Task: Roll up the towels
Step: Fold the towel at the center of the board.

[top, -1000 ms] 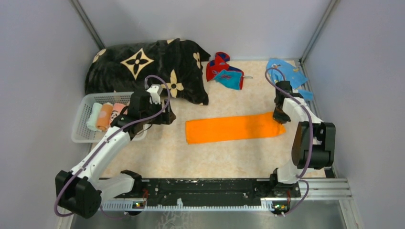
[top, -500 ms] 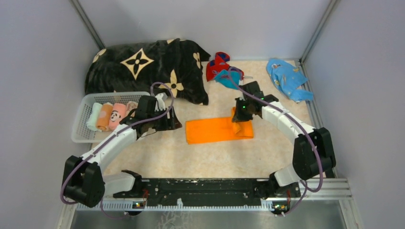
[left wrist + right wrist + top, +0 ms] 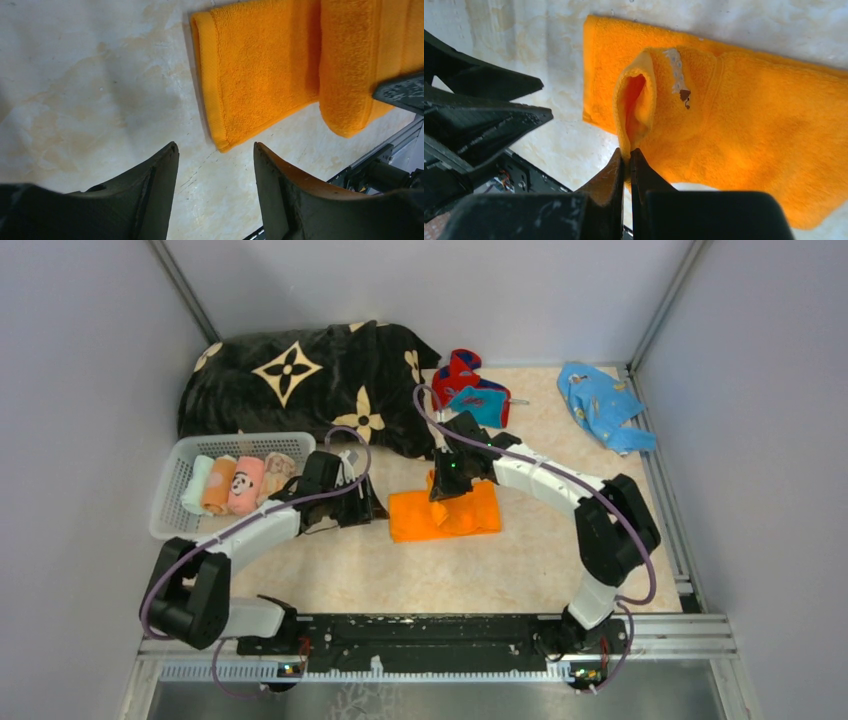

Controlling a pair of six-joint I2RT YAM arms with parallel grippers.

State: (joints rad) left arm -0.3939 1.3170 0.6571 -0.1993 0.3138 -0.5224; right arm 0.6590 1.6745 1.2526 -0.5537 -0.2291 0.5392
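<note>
An orange towel (image 3: 470,520) lies mid-table, folded over on itself. My right gripper (image 3: 438,492) is shut on its lifted end (image 3: 639,105) and holds that end above the towel's left half. The pinched hem rises as a loop from between the fingertips of the right gripper (image 3: 628,152). My left gripper (image 3: 374,506) stands open just left of the towel, low over the table. In the left wrist view the towel's near corner (image 3: 222,142) lies just beyond the open left gripper (image 3: 215,152), with nothing between the fingers. A red-and-teal towel (image 3: 468,390) lies crumpled at the back.
A white basket (image 3: 168,528) at the left holds rolled towels: pale green (image 3: 197,483), orange (image 3: 220,485), pink with panda (image 3: 247,483) and beige (image 3: 276,468). A large black flowered blanket (image 3: 300,380) fills the back left. A light blue cloth (image 3: 600,405) lies back right.
My right gripper has carried the orange towel's right end leftward, folding the long strip over itself. My left gripper has moved right toward the towel's left end, and its jaws have narrowed somewhat.
</note>
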